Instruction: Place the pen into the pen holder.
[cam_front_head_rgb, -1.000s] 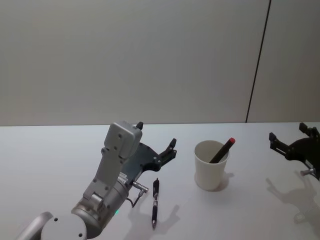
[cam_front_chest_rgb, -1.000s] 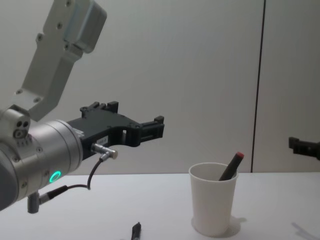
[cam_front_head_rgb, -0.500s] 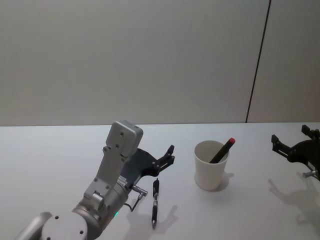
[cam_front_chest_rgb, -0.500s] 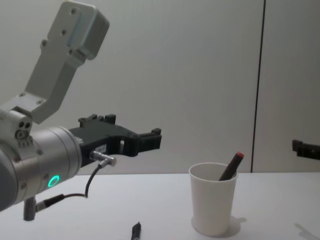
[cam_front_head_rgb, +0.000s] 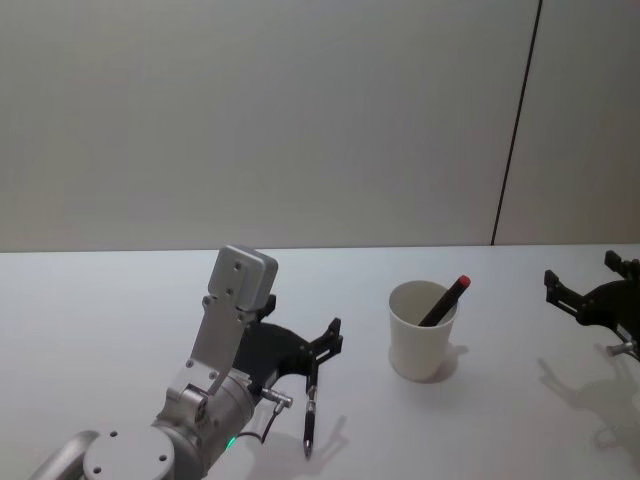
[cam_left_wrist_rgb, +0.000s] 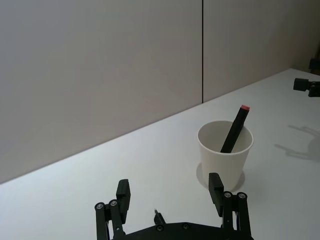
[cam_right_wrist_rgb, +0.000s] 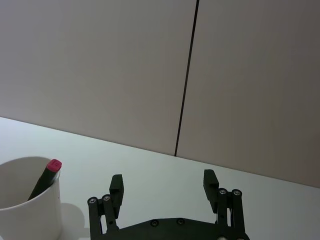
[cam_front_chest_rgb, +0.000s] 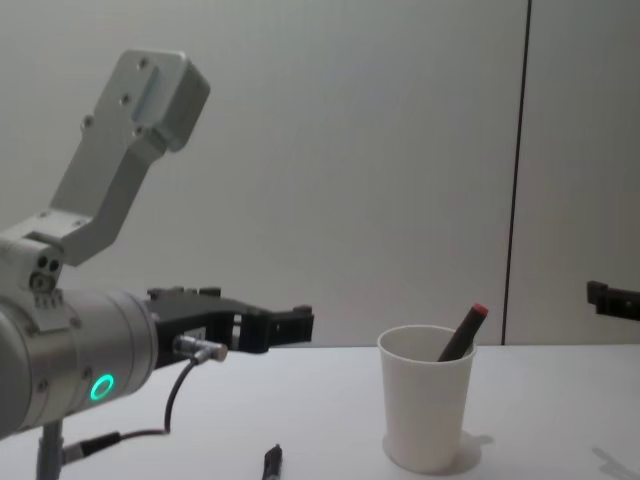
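Note:
A black pen (cam_front_head_rgb: 310, 420) lies on the white table, its tip showing in the chest view (cam_front_chest_rgb: 272, 463) and just under the left wrist camera (cam_left_wrist_rgb: 159, 218). My left gripper (cam_front_head_rgb: 303, 315) hangs open low over the pen's far end, its fingers (cam_left_wrist_rgb: 216, 185) spread to either side and not touching it. The pen holder (cam_front_head_rgb: 422, 332) is a white paper cup standing to the right of the pen, also seen as cup (cam_front_chest_rgb: 425, 410) and cup (cam_left_wrist_rgb: 225, 152). A black marker with a red cap (cam_front_head_rgb: 446, 298) leans inside it. My right gripper (cam_front_head_rgb: 578, 270) is open at the far right.
The white table (cam_front_head_rgb: 100, 320) stretches bare to the left and behind the cup, up to a grey wall. My left arm's grey wrist housing (cam_front_chest_rgb: 130, 130) rises high on the left in the chest view. From the right wrist, the cup (cam_right_wrist_rgb: 27, 200) shows at the left.
My left gripper has come down and back toward the table, now sitting low over the pen. The right gripper has barely shifted. Pen and cup have not moved.

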